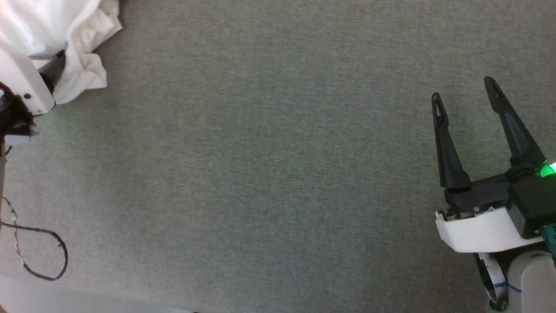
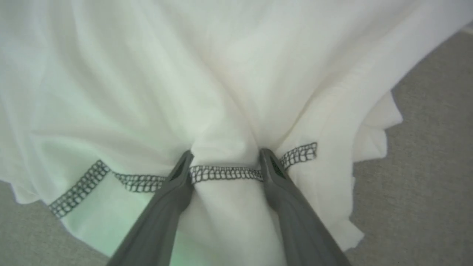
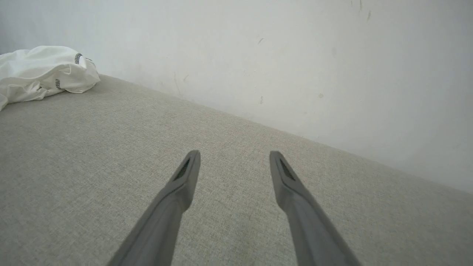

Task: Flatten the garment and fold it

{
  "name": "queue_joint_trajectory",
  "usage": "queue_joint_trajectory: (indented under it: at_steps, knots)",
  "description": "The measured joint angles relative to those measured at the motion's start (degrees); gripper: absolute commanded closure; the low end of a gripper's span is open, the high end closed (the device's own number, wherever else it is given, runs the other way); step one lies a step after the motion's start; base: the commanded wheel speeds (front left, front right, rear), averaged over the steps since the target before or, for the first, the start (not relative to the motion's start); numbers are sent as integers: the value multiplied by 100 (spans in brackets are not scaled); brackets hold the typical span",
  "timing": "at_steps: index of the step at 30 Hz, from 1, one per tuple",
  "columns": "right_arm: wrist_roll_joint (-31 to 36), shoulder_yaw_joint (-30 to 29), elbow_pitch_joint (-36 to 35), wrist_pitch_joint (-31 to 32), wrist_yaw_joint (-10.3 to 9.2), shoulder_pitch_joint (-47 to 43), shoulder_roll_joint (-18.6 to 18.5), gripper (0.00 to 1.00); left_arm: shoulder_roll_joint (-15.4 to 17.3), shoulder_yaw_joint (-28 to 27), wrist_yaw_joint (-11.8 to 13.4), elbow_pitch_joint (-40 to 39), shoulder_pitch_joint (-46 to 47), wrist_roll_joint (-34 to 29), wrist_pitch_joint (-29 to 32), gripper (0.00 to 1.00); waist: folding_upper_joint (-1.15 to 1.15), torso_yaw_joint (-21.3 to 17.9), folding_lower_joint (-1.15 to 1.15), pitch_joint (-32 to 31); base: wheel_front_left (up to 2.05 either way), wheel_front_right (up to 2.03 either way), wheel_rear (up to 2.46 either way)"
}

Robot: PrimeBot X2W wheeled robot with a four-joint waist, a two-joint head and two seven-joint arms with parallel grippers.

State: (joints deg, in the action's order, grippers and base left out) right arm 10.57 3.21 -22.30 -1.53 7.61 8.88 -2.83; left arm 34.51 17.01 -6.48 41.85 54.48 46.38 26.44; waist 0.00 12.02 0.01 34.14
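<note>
Far left, the garment (image 1: 84, 50) was pictured bunched in a heap at the far corner of the grey cloth-covered table (image 1: 269, 152), nothing yet flattened. The left gripper (image 2: 225, 157) was set into the heap, its fingers spread wide, with a fold of white cloth and a stretch of the dark zigzag seam (image 2: 225, 173) lying between the tips, not yet clamped.

The step in hand was judged to be the first grasp. The fingers would best be closed squarely across the seam, which was thought firmer than the thin cloth around it. The garment could then be drawn low and slowly toward the bare middle of the table, so that it is spread rather than dragged as a lump.

At the right, the right gripper (image 1: 462, 88) was held over bare table, fingers wide and empty, well apart from the garment. A second hold along the same seam was judged necessary, so that the cloth could be pulled taut between both.
</note>
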Motion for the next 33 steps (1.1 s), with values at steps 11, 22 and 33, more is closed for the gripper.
queue_joint_trajectory:
  at_steps: [11,22,33]
  knots:
    - [-178,-55,234,-160,0,-15,0,0,59,85,-13,83,81,2,-349,100,0,-97,-1,-306,0,0,0]
    - [-857,-101,1054,-737,0,-219,0,0,412,154,-49,-597,621,-369,-883,100,0,-80,-1,-1258,0,0,0]
    - [-1423,-432,1597,-1169,0,-725,-1,0,101,286,391,-1563,1814,-650,-700,100,0,-213,-3,-2454,0,0,0]
